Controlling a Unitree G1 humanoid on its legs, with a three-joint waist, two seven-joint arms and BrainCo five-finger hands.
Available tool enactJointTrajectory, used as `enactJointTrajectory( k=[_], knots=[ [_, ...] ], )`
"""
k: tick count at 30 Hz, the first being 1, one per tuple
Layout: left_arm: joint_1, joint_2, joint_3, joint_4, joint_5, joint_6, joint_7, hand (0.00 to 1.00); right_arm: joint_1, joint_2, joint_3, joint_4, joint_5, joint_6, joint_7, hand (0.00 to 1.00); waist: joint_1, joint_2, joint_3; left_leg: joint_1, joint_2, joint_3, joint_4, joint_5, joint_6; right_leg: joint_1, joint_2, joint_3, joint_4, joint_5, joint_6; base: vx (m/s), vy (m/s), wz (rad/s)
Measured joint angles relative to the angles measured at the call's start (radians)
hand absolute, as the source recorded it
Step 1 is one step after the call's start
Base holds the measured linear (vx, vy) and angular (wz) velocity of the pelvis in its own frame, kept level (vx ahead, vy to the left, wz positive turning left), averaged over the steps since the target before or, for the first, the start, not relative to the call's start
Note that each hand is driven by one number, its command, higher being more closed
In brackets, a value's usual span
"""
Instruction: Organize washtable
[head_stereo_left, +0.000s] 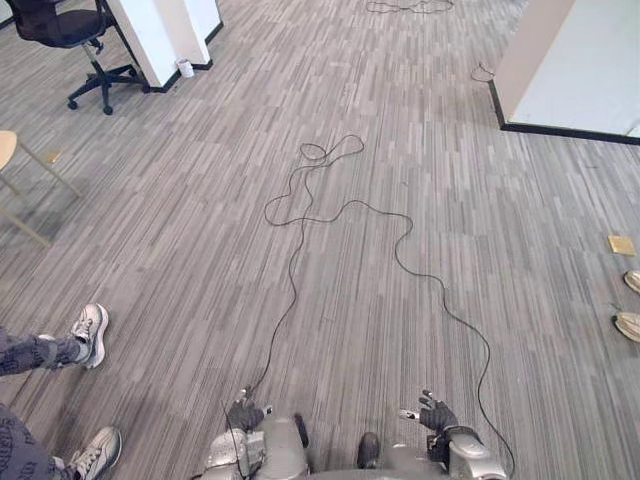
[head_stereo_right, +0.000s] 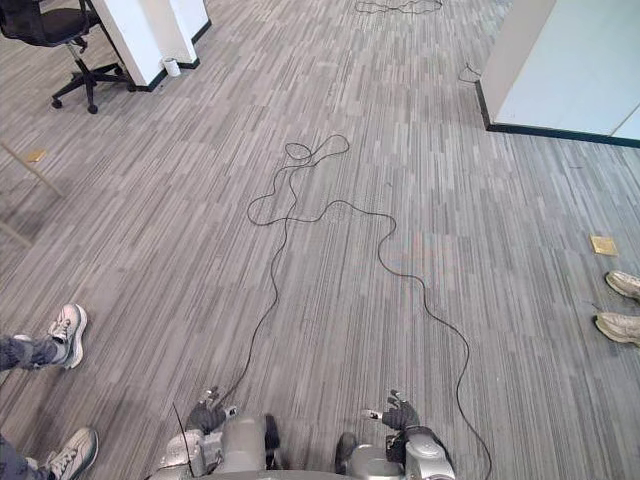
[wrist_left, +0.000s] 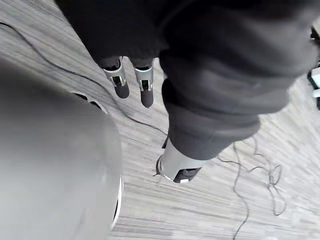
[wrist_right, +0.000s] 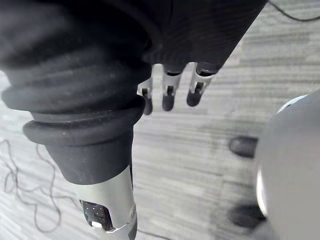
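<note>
My left hand (head_stereo_left: 243, 412) hangs low at my side above the grey striped floor (head_stereo_left: 330, 150). Its fingers (wrist_left: 120, 82) are relaxed and straight with nothing in them. My right hand (head_stereo_left: 435, 412) hangs the same way on the other side. In the right wrist view its fingers (wrist_right: 167, 97) point loosely down at the floor and its thumb (wrist_right: 110, 215) stands apart, holding nothing.
A black office chair (head_stereo_left: 70, 40) and a white partition (head_stereo_left: 165, 35) with a small white cup (head_stereo_left: 185, 68) stand far left. A white cabinet (head_stereo_left: 575, 65) stands far right. A person's shoes (head_stereo_left: 90, 335) are at my left, another pair of shoes (head_stereo_left: 630, 320) at the right, and a wooden stool (head_stereo_left: 15, 175) at the left edge.
</note>
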Motion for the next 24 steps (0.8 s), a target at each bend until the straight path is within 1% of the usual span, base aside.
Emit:
enactJointTrajectory(
  k=[1,2,3,4,5,6,7,8,9,10,11,12,13,14,15,16,17,18,19,20,21,22,23,24],
  knots=[
    [0.0,-0.003,0.003,0.0,0.0,-0.002,0.0,0.0,-0.003,0.001,0.0,0.007,0.0,0.0,0.0,0.0,0.004,0.001,-0.001,-0.009,-0.016,-0.003,-0.141,0.023,-0.013,0.022,-0.007,0.003,-0.016,-0.007,0.011,0.82,0.175,-0.65],
    [0.001,-0.012,0.006,0.001,-0.008,-0.003,0.004,0.0,0.0,-0.003,0.001,0.023,0.0,-0.001,-0.001,0.0,0.023,0.019,-0.009,-0.018,-0.026,-0.007,-0.402,0.091,-0.029,0.073,-0.014,0.03,-0.055,-0.035,0.038,0.59,0.155,-0.59],
    [0.003,-0.016,0.006,0.003,-0.012,-0.004,0.004,0.0,0.001,-0.004,0.003,0.026,-0.001,-0.001,-0.001,0.0,0.027,0.026,-0.013,-0.031,-0.021,-0.006,-0.433,0.1,-0.03,0.096,-0.012,0.034,-0.065,-0.051,0.051,0.76,0.318,-0.61],
    [0.003,-0.019,0.011,0.005,-0.019,-0.005,0.003,0.0,0.011,-0.005,0.002,0.037,-0.001,0.001,-0.004,0.0,0.04,0.018,-0.022,-0.041,-0.026,0.0,-0.385,0.208,0.013,0.147,-0.034,0.046,-0.071,-0.092,0.076,0.55,0.272,-0.28],
    [0.004,-0.019,0.034,0.006,-0.017,-0.006,0.004,0.0,0.024,0.008,0.003,0.037,-0.001,0.0,-0.005,0.0,0.042,-0.009,-0.053,-0.046,-0.061,-0.001,-0.347,0.243,0.054,0.156,-0.073,0.048,-0.05,-0.115,0.081,0.69,0.321,-0.19],
    [0.004,-0.018,0.04,0.01,-0.017,-0.005,0.004,0.0,0.023,0.011,0.003,0.037,-0.001,-0.002,-0.004,0.0,0.04,-0.017,-0.061,-0.051,-0.073,-0.004,-0.323,0.243,0.08,0.146,-0.089,0.049,-0.015,-0.116,0.078,0.57,0.249,-0.09],
    [0.004,-0.019,0.049,0.015,-0.018,-0.003,0.004,0.0,0.023,0.012,0.002,0.039,-0.001,-0.004,-0.004,0.0,0.042,-0.02,-0.066,-0.057,-0.081,-0.004,-0.286,0.233,0.113,0.112,-0.105,0.049,0.085,-0.119,0.085,0.69,0.313,0.02],
    [0.001,-0.008,0.052,0.021,-0.018,-0.003,0.001,0.0,0.029,0.02,-0.001,0.042,-0.001,-0.003,-0.002,0.0,0.04,-0.036,-0.07,-0.033,-0.106,-0.005,-0.259,0.176,0.136,0.037,-0.141,0.05,0.306,-0.123,0.096,0.82,0.362,0.22],
    [-0.008,0.004,0.047,0.037,-0.017,0.001,0.0,0.0,0.033,0.028,-0.009,0.035,-0.001,-0.006,0.002,0.0,0.03,-0.071,-0.066,0.023,-0.149,-0.009,-0.261,0.122,0.158,-0.062,-0.201,0.056,0.579,-0.055,0.154,0.8,0.339,0.47],
    [-0.021,0.022,0.041,0.054,-0.017,0.01,0.0,0.0,0.029,0.029,-0.011,0.036,-0.001,-0.005,0.004,0.0,0.013,-0.087,-0.056,0.084,-0.182,-0.022,-0.27,0.089,0.168,-0.118,-0.236,0.062,0.759,0.001,0.169,0.65,0.248,0.52],
    [-0.028,0.032,0.035,0.073,-0.017,0.021,0.001,0.0,0.024,0.029,-0.014,0.039,-0.002,-0.005,0.004,0.0,0.009,-0.086,-0.045,0.135,-0.198,-0.033,-0.282,0.068,0.171,-0.149,-0.243,0.062,0.854,-0.027,0.162,0.64,0.231,0.42],
    [-0.024,0.032,0.033,0.094,-0.018,0.025,0.003,0.0,0.022,0.021,-0.015,0.031,-0.001,-0.006,0.004,0.0,0.006,-0.08,-0.039,0.242,-0.205,-0.043,-0.326,0.04,0.169,-0.203,-0.236,0.031,0.923,-0.1,0.135,0.63,0.2,0.25],
    [-0.02,0.031,0.019,0.097,-0.017,0.025,0.004,0.0,0.023,0.011,-0.003,0.023,-0.002,-0.008,0.004,0.0,0.002,-0.06,-0.034,0.343,-0.205,-0.05,-0.379,0.022,0.167,-0.263,-0.227,-0.034,0.904,-0.17,0.089,0.64,0.188,0.17],
    [-0.017,0.031,0.01,0.098,-0.017,0.025,0.003,0.0,0.022,0.007,0.001,0.017,-0.002,-0.01,0.004,0.0,-0.006,-0.055,-0.032,0.386,-0.204,-0.056,-0.403,0.014,0.165,-0.299,-0.219,-0.065,0.876,-0.194,0.071,0.64,0.151,0.16],
    [-0.02,0.031,-0.002,0.109,-0.016,0.026,0.002,0.0,0.018,0.003,0.005,0.009,-0.002,-0.018,0.004,0.0,-0.015,-0.05,-0.029,0.439,-0.202,-0.061,-0.438,0.001,0.163,-0.361,-0.201,-0.11,0.805,-0.213,0.061,0.79,0.127,0.17],
    [-0.033,0.028,-0.018,0.12,-0.015,0.03,0.001,0.0,0.016,-0.007,0.011,-0.006,-0.002,-0.026,0.004,0.0,-0.02,-0.046,-0.026,0.509,-0.202,-0.064,-0.488,-0.015,0.154,-0.465,-0.168,-0.169,0.627,-0.198,0.065,0.66,0.096,0.19],
    [-0.036,0.024,-0.018,0.12,-0.014,0.03,0.001,0.0,0.016,-0.01,0.015,-0.012,-0.002,-0.028,0.004,0.0,-0.026,-0.046,-0.025,0.535,-0.202,-0.067,-0.51,-0.02,0.146,-0.495,-0.154,-0.189,0.526,-0.162,0.07,0.68,0.077,0.29],
    [-0.035,0.021,-0.019,0.119,-0.008,0.03,0.001,0.0,0.016,-0.01,0.012,-0.014,0.004,-0.027,0.005,0.0,-0.039,-0.048,-0.025,0.572,-0.203,-0.075,-0.543,-0.029,0.129,-0.522,-0.129,-0.211,0.359,-0.084,0.08,0.57,0.039,0.5],
    [-0.028,0.022,-0.025,0.12,0.006,0.03,0.001,0.0,0.012,-0.003,0.015,-0.02,0.002,-0.029,0.006,0.0,-0.061,-0.059,-0.022,0.647,-0.206,-0.091,-0.571,-0.059,0.083,-0.56,-0.103,-0.219,0.194,0.001,0.079,0.9,0.037,0.53],
    [-0.023,0.027,-0.029,0.12,0.015,0.03,0.001,0.0,0.011,0.001,0.015,-0.02,0.001,-0.029,0.006,0.0,-0.066,-0.065,-0.024,0.676,-0.208,-0.102,-0.568,-0.073,0.061,-0.57,-0.098,-0.213,0.179,0.011,0.073,0.99,-0.01,0.61],
    [-0.003,0.035,-0.036,0.121,0.024,0.03,0.0,0.0,0.021,0.008,0.015,-0.02,0.001,-0.029,0.005,0.0,-0.072,-0.079,-0.035,0.722,-0.213,-0.125,-0.533,-0.095,0.036,-0.565,-0.095,-0.196,0.18,0.017,0.057,0.87,-0.041,0.5],
    [-0.004,0.033,-0.034,0.122,0.025,0.03,0.0,0.0,0.022,0.006,0.01,-0.021,0.003,-0.029,0.005,0.0,-0.074,-0.071,-0.039,0.725,-0.204,-0.141,-0.484,-0.111,0.042,-0.568,-0.082,-0.163,0.206,0.094,-0.021,0.89,-0.068,0.59],
    [-0.004,0.023,-0.035,0.123,0.027,0.029,0.0,0.0,0.022,-0.005,0.0,-0.022,-0.001,-0.029,0.008,0.0,-0.072,-0.037,-0.052,0.686,-0.163,-0.154,-0.338,-0.118,0.035,-0.564,-0.066,-0.163,0.264,0.151,-0.056,0.87,-0.092,0.47],
    [-0.004,0.006,-0.033,0.123,0.027,0.029,0.0,0.0,0.021,-0.017,-0.009,-0.024,0.001,-0.028,0.009,0.0,-0.072,-0.012,-0.059,0.631,-0.12,-0.157,-0.16,-0.097,0.001,-0.531,-0.049,-0.182,0.276,0.178,-0.075,0.84,-0.08,0.33]
  ],
)
